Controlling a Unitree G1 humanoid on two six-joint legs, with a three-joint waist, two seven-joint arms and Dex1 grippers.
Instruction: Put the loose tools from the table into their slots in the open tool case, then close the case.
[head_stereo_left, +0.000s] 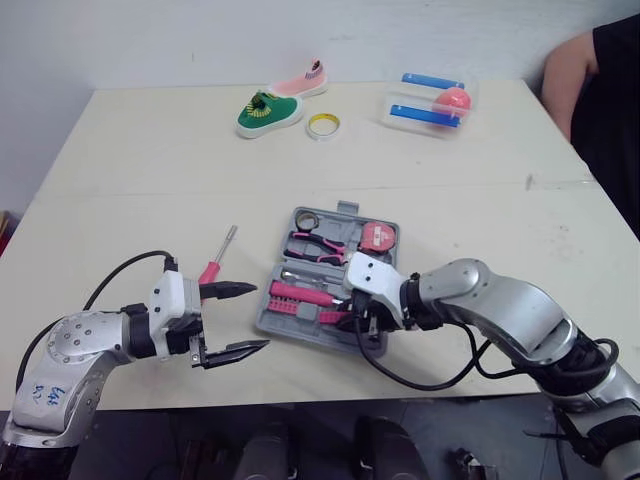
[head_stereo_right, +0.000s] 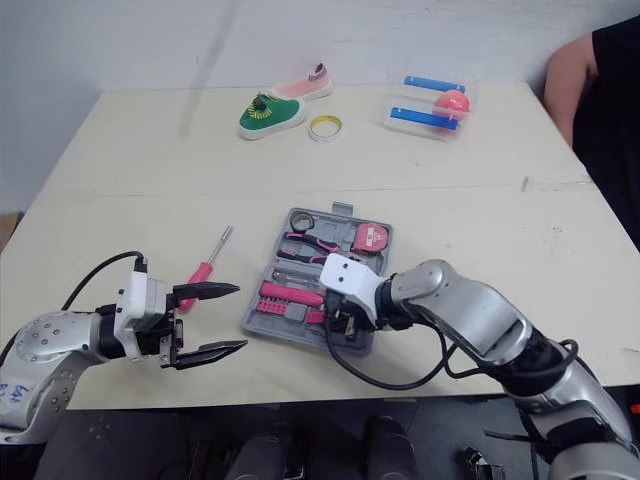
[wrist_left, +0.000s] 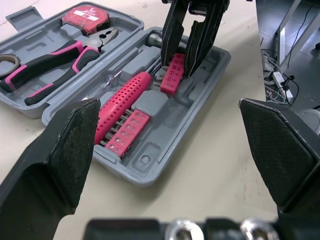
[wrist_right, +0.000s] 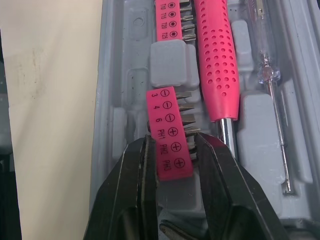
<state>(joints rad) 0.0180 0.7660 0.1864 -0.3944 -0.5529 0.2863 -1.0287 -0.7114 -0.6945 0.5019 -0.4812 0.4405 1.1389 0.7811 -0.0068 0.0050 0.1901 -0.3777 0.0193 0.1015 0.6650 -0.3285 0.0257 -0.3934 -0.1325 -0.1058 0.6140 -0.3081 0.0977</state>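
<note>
Fingers of the left gripper gape above the pale table. The right gripper clamps a pink plastic bit strip, marked PH1 PH2 PH3, lying parallel to the pink dotted handle inside the grey plastic tool case. Farther off, a red-handled screwdriver lies on the table, tip pointing away.

- your right gripper, clamped on the pink plastic bit strip, blocks the near right corner of the open grey plastic tool case.
- bare cream tabletop lies between your spread left gripper and the case.
- a small red-handled screwdriver lies beside that gripper, open from above.
</note>
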